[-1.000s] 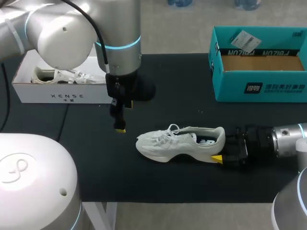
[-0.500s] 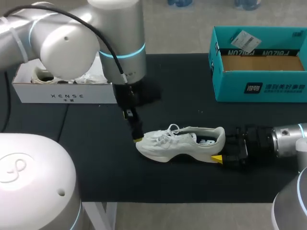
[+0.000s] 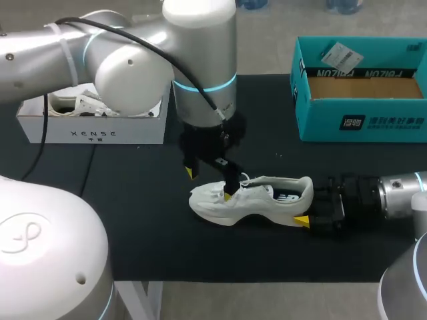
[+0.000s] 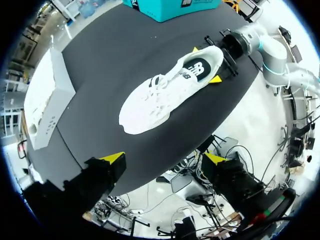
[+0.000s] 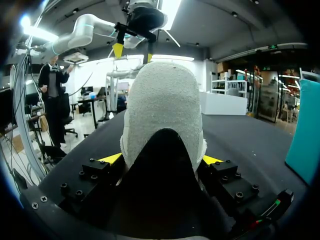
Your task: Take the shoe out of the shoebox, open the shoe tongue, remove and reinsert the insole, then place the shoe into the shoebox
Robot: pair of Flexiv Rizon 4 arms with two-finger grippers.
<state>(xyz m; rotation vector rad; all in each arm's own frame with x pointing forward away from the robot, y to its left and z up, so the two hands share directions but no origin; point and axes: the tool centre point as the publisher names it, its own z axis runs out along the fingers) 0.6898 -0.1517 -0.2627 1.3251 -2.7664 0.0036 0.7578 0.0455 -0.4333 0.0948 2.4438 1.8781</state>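
A white sneaker (image 3: 250, 199) stands on its sole on the black table, toe to the left. My right gripper (image 3: 308, 215) is shut on its heel. In the right wrist view the heel (image 5: 162, 110) fills the gap, with both yellow tips pressed against it. My left gripper (image 3: 209, 185) hangs open just above the laces and forefoot, holding nothing. From the left wrist the whole shoe (image 4: 165, 92) lies ahead of my open left gripper (image 4: 165, 159). The open teal shoebox (image 3: 360, 123) stands at the back right.
A white box (image 3: 90, 130) holding another pale shoe stands at the back left, behind my left arm. The teal shoebox has a paper tag on the teal panel behind its brown floor. Bare black mat (image 3: 133, 220) runs along the table's front edge.
My left arm has swung right and forward, from in front of the white box to over the sneaker's laces. The right gripper and the shoe have stayed put.
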